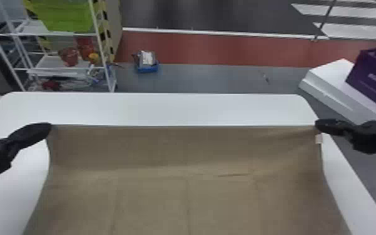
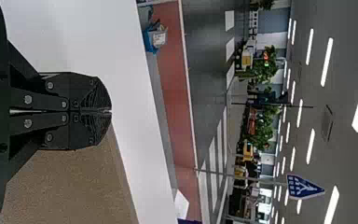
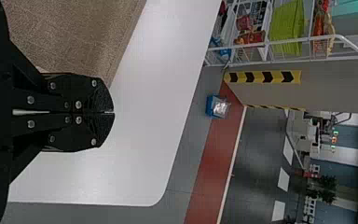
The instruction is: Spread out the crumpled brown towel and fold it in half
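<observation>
The brown towel (image 1: pixel 178 150) is spread wide across the white table (image 1: pixel 165 107), and its far edge makes a straight line between the two grippers. At one end of this edge is the left gripper (image 1: pixel 48 125); in the left wrist view its fingers (image 2: pixel 91 93) are together, clamped on the towel's corner. At the other end is the right gripper (image 1: pixel 318 123), and its fingers (image 3: pixel 93 133) are also pressed together, on the opposite corner. Just below this right corner, a small pale label (image 1: pixel 319 139) is on the side edge. The cloth has a short wrinkle right of its middle and some soft fold lines, which run toward the robot. Beyond the table, a blue bin (image 1: pixel 147 68) is on the floor, near a white rack (image 1: pixel 113 82).
</observation>
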